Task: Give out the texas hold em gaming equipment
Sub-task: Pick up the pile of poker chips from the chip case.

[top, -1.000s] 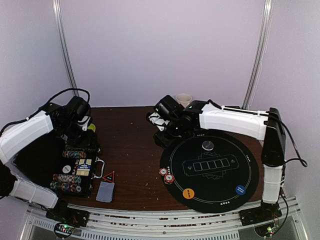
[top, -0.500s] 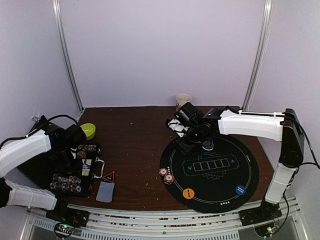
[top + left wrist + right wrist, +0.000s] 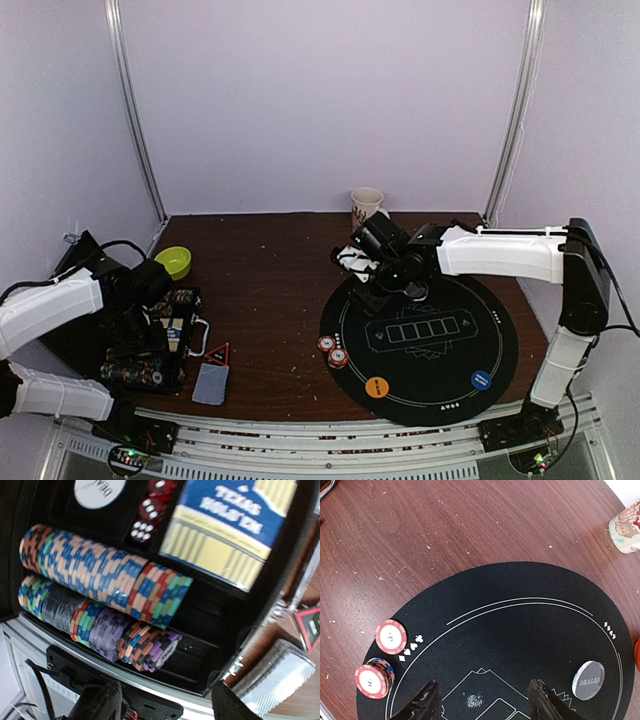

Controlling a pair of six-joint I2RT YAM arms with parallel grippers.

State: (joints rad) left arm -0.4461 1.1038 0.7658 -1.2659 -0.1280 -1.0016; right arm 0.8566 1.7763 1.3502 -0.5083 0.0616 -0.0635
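Two red-and-white poker chips [image 3: 326, 343] [image 3: 390, 636] lie at the left edge of the round black mat [image 3: 470, 330], one of them on a small stack [image 3: 372, 680]. On the mat's near part sit an orange button [image 3: 376, 386] and a blue button [image 3: 481, 380]. The clear-grey dealer button [image 3: 588, 680] lies at its far part. A grey-blue deck of cards [image 3: 210, 383] [image 3: 280, 672] rests on the table beside the open case [image 3: 185, 335]. My left gripper [image 3: 135, 325] [image 3: 165, 705] hangs open over the case's near edge. Above the mat, my right gripper [image 3: 385, 285] [image 3: 482, 705] is open and empty.
The case holds rows of coloured chips [image 3: 100, 570], red dice [image 3: 150, 507] and a blue Texas Hold'em box [image 3: 225, 530]. A small red triangle [image 3: 218, 352] lies by the cards. A green bowl [image 3: 176, 262] stands behind the case, a patterned mug [image 3: 366, 206] at the back.
My left arm has come down and nearer, over the case's front. My right arm has swung right to above the mat's far left part.
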